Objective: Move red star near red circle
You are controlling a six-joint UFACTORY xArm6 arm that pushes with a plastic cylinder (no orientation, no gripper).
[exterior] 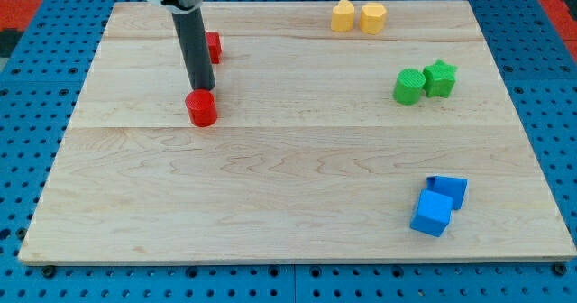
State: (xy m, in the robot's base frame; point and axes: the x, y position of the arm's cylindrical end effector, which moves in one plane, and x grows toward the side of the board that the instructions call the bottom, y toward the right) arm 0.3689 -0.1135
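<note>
The red circle block [202,108] lies on the wooden board at the view's left, below centre of the top half. The red star block [213,47] sits above it, mostly hidden behind my dark rod. My tip [202,88] stands between the two, right at the top edge of the red circle and just below the red star.
Two yellow blocks [358,17] sit side by side at the view's top. A green circle [408,87] and green star [440,78] sit at the right. Two blue blocks [438,205] lie at the bottom right. The board [270,186] rests on a blue pegboard.
</note>
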